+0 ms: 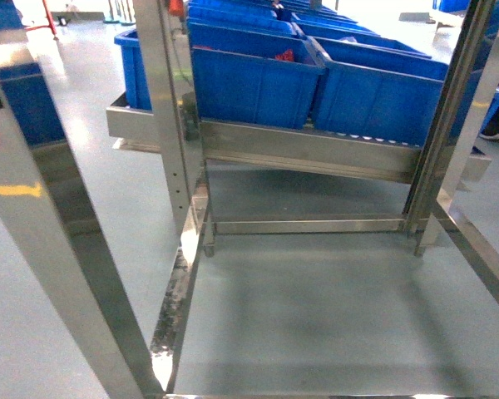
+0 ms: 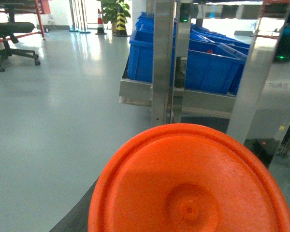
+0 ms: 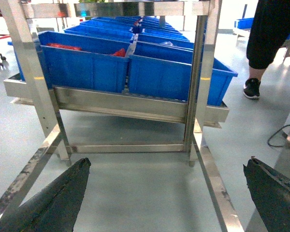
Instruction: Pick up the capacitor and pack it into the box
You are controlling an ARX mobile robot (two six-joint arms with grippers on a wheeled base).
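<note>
While no capacitor is visible, right fingers (image 3: 166,193) spread wide, ready for blue bins (image 3: 135,63); left fingers hold the orange disc (image 2: 191,183).

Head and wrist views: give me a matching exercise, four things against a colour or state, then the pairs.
Things:
1. bins
2. rack frame
3. round disc
4. right gripper

Colour or state:
A. orange, filling the lower left wrist view
B. open, nothing between its fingers
C. blue, sitting in rows on the shelf
D. shiny bare metal

Pairs: 1-C, 2-D, 3-A, 4-B
</note>
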